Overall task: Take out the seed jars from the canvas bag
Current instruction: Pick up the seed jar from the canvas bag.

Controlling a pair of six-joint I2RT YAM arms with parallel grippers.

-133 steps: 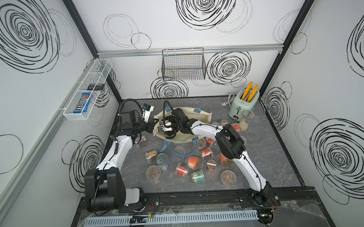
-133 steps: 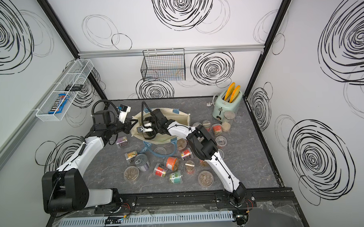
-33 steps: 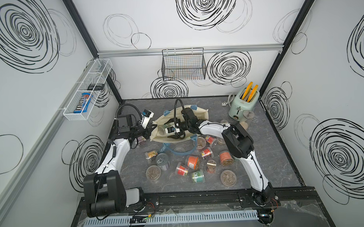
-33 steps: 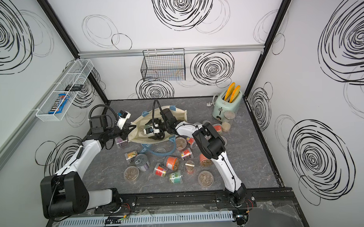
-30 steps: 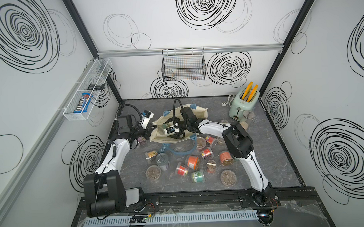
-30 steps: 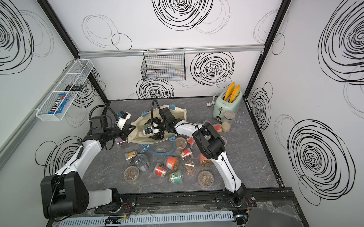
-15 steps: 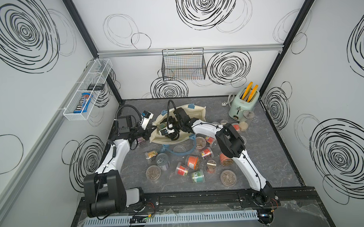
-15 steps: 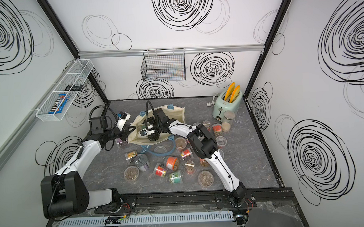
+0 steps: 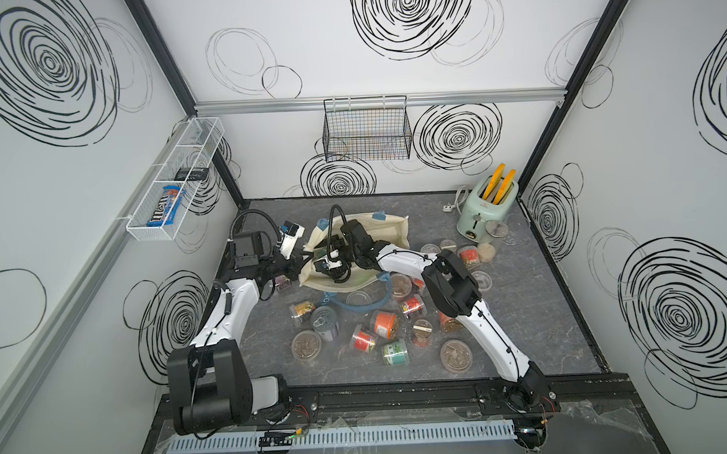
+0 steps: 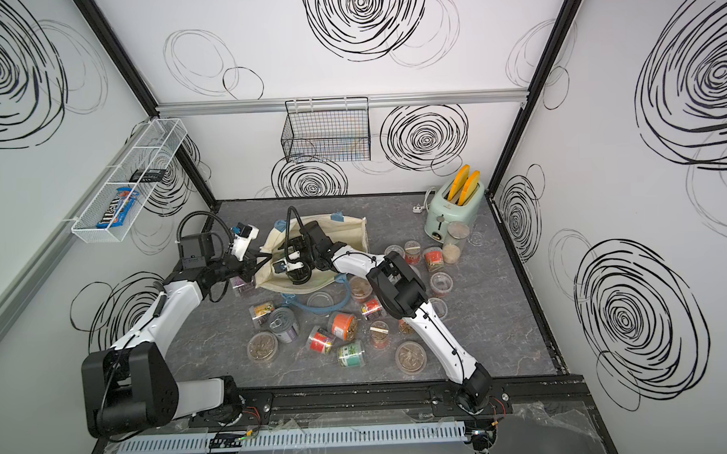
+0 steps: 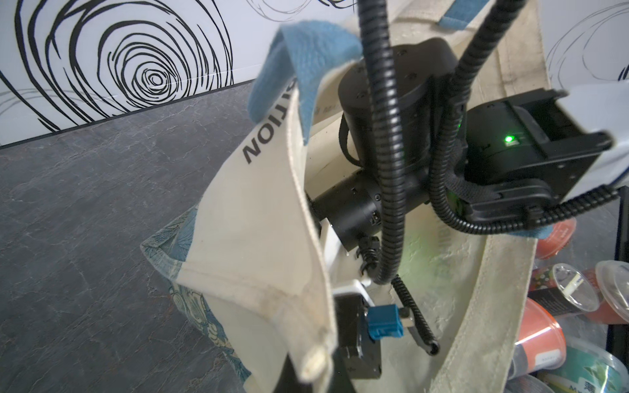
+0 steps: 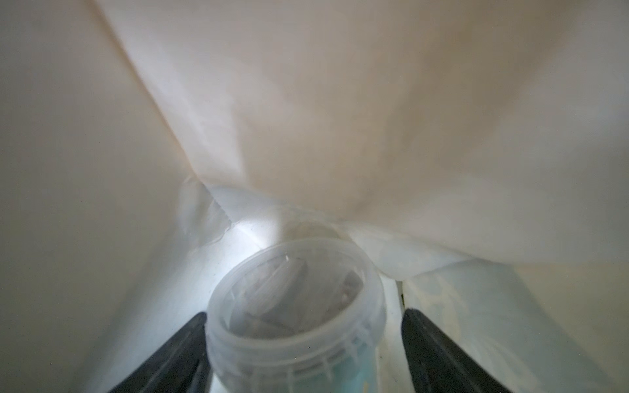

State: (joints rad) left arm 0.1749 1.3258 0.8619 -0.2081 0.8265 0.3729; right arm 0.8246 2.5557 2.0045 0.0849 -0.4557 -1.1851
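Note:
The cream canvas bag (image 9: pixel 389 231) (image 10: pixel 347 237) stands upright on the grey table, mouth facing up. My left gripper (image 9: pixel 302 261) (image 11: pixel 313 374) is shut on the bag's rim (image 11: pixel 258 217) and holds the mouth up. My right arm (image 11: pixel 384 112) reaches into the bag. Inside, my right gripper (image 12: pixel 304 314) stands open around a clear seed jar (image 12: pixel 296 296); one finger (image 12: pixel 183 340) touches the jar, while the other finger (image 12: pixel 429 340) is a gap away. Several seed jars (image 9: pixel 384 322) (image 10: pixel 343 323) lie scattered on the table in front of the bag.
A tin can (image 9: pixel 324 321) lies among the jars. A mint toaster (image 9: pixel 488 205) and a taller canister (image 9: pixel 488 248) stand at the back right. A wire basket (image 9: pixel 366 130) and a white wall shelf (image 9: pixel 173 180) hang above the table.
My right arm has pushed further into the bag, toward the left. The left gripper keeps its hold on the rim in about the same place.

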